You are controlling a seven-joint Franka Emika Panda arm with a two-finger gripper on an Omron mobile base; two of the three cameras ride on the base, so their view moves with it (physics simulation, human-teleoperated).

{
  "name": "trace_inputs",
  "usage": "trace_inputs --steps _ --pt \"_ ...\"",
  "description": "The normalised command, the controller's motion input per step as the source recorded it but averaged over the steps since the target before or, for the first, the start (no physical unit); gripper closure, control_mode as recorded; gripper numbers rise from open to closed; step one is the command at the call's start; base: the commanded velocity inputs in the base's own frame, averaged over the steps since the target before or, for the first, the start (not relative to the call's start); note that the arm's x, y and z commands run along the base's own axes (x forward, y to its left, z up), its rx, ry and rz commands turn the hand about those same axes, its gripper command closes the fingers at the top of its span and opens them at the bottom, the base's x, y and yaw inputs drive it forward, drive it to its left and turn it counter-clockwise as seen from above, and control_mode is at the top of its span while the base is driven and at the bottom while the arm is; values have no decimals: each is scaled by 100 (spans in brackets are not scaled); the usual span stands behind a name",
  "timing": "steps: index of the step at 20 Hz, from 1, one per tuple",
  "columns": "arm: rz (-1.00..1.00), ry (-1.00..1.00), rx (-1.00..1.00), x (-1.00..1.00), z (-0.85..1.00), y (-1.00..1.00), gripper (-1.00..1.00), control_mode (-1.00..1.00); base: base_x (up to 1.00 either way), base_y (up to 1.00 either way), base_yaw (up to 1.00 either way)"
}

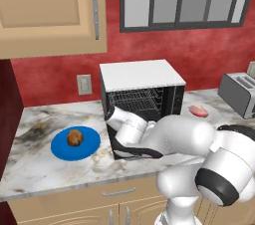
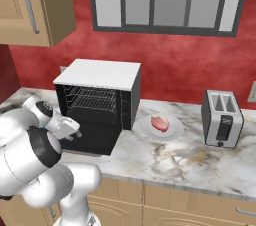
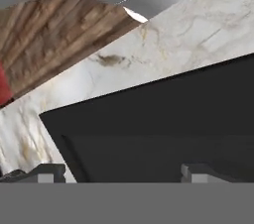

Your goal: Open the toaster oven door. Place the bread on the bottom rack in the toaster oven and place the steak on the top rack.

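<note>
A: Where is the toaster oven (image 2: 97,101) sitting?
B: On the marble counter (image 2: 190,162), its door (image 2: 92,137) lying folded down flat, racks showing.

A: Gripper (image 3: 116,171)?
B: Hovering just over the lowered door, fingertips (image 3: 47,172) standing wide apart, gripping nothing.

A: Food?
B: Bread (image 1: 75,137) resting on the blue plate (image 1: 61,150) left of the oven; steak (image 2: 160,122) lying on the white plate (image 2: 175,132) to its right.

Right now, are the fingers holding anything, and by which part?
Nothing is held. The fingers stand wide apart above the open oven door, with nothing between them.
</note>
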Motion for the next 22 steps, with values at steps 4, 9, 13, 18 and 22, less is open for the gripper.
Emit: trace_inputs --steps 4,9,13,18,22 --pt "18 -11 7 10 65 2 -100 -100 0 0 0" --pt "27 -37 11 25 48 20 -100 -100 0 0 0" --pt "13 -26 4 57 0 3 -100 -100 0 0 0" --pt "8 -8 0 93 3 1 -100 -100 0 0 0" --pt "16 3 -7 76 0 26 -100 -100 0 0 0"
